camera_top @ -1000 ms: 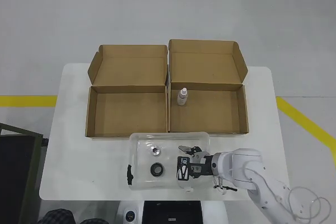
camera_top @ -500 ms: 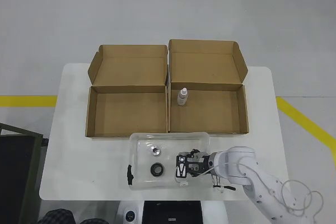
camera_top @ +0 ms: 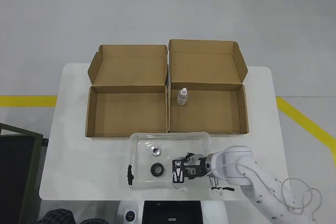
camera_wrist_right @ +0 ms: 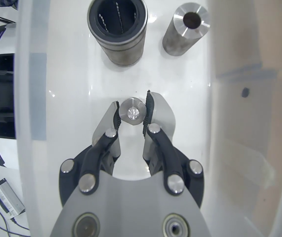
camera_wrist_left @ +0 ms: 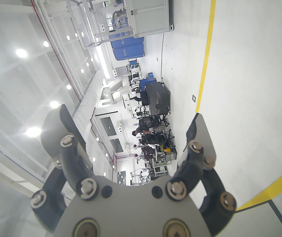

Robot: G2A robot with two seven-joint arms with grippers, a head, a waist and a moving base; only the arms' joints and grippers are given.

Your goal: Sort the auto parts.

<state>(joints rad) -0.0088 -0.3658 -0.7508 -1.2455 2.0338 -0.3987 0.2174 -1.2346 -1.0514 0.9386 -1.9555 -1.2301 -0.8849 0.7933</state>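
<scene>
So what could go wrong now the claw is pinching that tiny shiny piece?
1. The right gripper holds the small silver part only near its fingertips, and the part is round, so it might slip out on lifting.
2. The black-ringed bearing and the silver sleeve stand just ahead; a forward swing could topple them.
3. The clear bin has a wall close by that could snag the arm.

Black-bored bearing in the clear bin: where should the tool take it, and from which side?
Likely from above, pinching the bearing across its upper outer wall: it stands upright, bore up, with the steel sleeve apart from it, leaving finger room. The right tool is shut on the small steel part; free that first.
</scene>
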